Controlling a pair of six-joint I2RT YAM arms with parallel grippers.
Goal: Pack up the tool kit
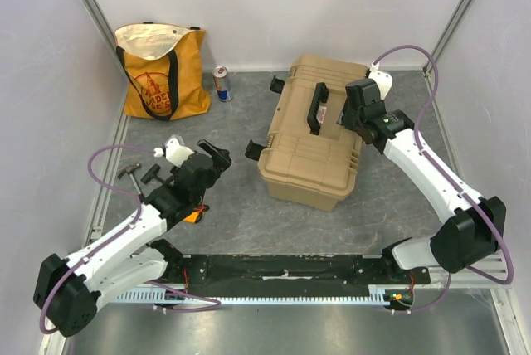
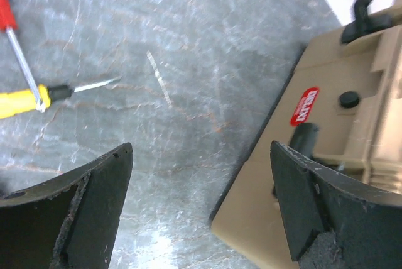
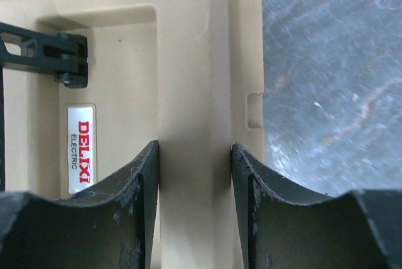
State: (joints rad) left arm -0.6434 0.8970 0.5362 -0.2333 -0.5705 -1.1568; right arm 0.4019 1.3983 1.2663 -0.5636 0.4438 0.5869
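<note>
Nearest us, the two arm bases flank the black rail (image 1: pixel 282 270) at the table's (image 1: pixel 249 214) front edge. From up top the toolbox (image 1: pixel 319 135) lies centre-right, lid down, black latches (image 1: pixel 253 149) flipped out. Right arm (image 1: pixel 423 168) reaches over the lid beside the handle (image 1: pixel 316 108). Left arm (image 1: pixel 124 235) hangs over loose tools, with something orange (image 1: pixel 192 216) peeking out beneath it, too hidden to name. Tote (image 1: pixel 162 73) and can (image 1: pixel 221 84) sit at the back. Over to the left wrist: left jaws gaping wide, nothing between them, bare table below. Yellow screwdriver (image 2: pixel 22 101) and red screwdriver (image 2: pixel 7 14) lie crossed off to the left, the toolbox corner on the right. Trouble there, I'd say: go for one screwdriver and the other gets dragged or flicked away, and a swing toward the box could clip a latch. Right wrist now: right jaws partly closed, pinching a raised tan ridge of the lid next to the red label (image 3: pixel 80 149). That's a smooth, narrow hold. Pull up and it may slip off, or the whole box may tip or skid, since nothing pins the base.
</note>
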